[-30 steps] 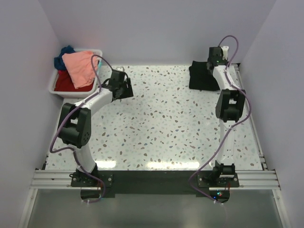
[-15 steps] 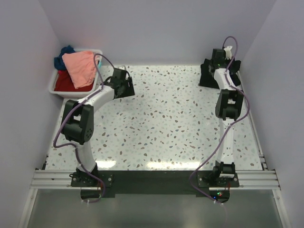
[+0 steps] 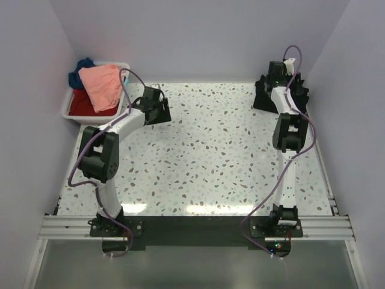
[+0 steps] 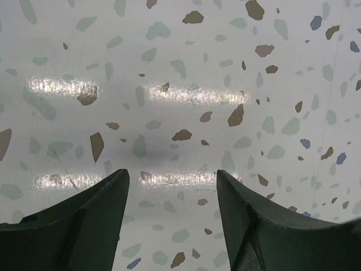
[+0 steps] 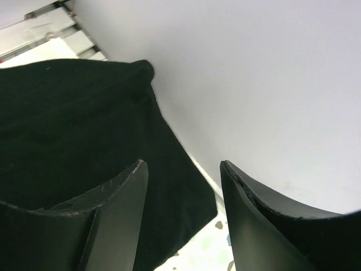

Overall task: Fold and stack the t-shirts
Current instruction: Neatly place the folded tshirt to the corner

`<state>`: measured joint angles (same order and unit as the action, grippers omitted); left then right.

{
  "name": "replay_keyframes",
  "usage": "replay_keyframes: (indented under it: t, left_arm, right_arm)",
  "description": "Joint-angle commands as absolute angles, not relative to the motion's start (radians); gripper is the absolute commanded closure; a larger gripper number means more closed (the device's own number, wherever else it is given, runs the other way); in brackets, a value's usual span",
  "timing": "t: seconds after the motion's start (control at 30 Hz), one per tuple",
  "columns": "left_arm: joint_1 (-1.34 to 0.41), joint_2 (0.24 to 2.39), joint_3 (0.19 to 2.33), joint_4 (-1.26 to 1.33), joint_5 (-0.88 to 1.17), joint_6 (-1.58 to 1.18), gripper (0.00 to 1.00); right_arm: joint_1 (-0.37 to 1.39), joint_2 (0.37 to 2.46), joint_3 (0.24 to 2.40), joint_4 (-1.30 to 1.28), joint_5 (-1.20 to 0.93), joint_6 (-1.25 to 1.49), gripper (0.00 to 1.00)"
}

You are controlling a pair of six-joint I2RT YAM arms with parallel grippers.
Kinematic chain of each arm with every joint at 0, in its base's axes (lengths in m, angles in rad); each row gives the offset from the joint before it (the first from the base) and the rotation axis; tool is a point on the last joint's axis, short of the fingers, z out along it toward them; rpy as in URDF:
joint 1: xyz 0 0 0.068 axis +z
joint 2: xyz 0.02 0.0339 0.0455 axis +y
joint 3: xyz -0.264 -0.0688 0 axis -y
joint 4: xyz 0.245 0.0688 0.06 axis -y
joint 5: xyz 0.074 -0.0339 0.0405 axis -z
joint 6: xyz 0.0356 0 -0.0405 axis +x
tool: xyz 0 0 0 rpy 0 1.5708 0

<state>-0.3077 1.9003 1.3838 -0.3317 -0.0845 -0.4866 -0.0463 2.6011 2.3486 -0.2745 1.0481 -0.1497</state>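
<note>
- Black t-shirt (image 5: 67, 124) lies in a dark heap in the far right corner of the worktop (image 3: 210, 150), against the wall; I cannot tell how neatly it is folded.
- My right hand (image 5: 181, 169) is released above it: the fingers stand apart with nothing between them, and the cloth sits below and to one side.
- To finish this step well, I judge I should lift straight up, so that no fold snags on a fingertip and drags open.
- My left hand (image 4: 172, 180) is also spread wide and holds nothing, hovering over bare speckled worktop just beside the white bin (image 3: 69, 105).
- The bin holds the salmon-pink t-shirt (image 3: 101, 84) draped on top, the red t-shirt (image 3: 81, 105) beneath it and the dark blue t-shirt (image 3: 81, 65) at the back.
- The pink one looks like the easiest next pick for my left hand.
- A second ago my right hand was clenched on the black shirt, which sat further left as a single block; now it is deeper in the corner and I have let go.
- My left hand has barely moved, though that arm's elbow has swung a little.
</note>
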Motion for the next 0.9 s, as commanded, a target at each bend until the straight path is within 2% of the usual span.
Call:
replay_keyframes:
  t: [0.0, 0.23, 0.4, 0.87]
  left_arm:
    - [-0.302, 1.893, 1.405, -0.324, -0.074, -0.479, 0.32]
    - [-0.301, 1.87, 1.378, -0.324, -0.1, -0.486, 0.32]
    - [-0.301, 1.848, 1.348, -0.324, -0.112, -0.486, 0.32]
    - [-0.301, 1.792, 1.282, -0.313, -0.124, -0.488, 0.32]
  right_arm:
    - [-0.02, 2.522, 2.362, -0.357, 0.954, -0.037, 0.43]
    - [0.077, 2.467, 2.299, -0.549, 0.674, 0.152, 0.43]
    - [0.115, 2.457, 2.27, -0.589, 0.536, 0.248, 0.44]
    - [0.118, 2.506, 2.266, -0.641, 0.517, 0.33, 0.48]
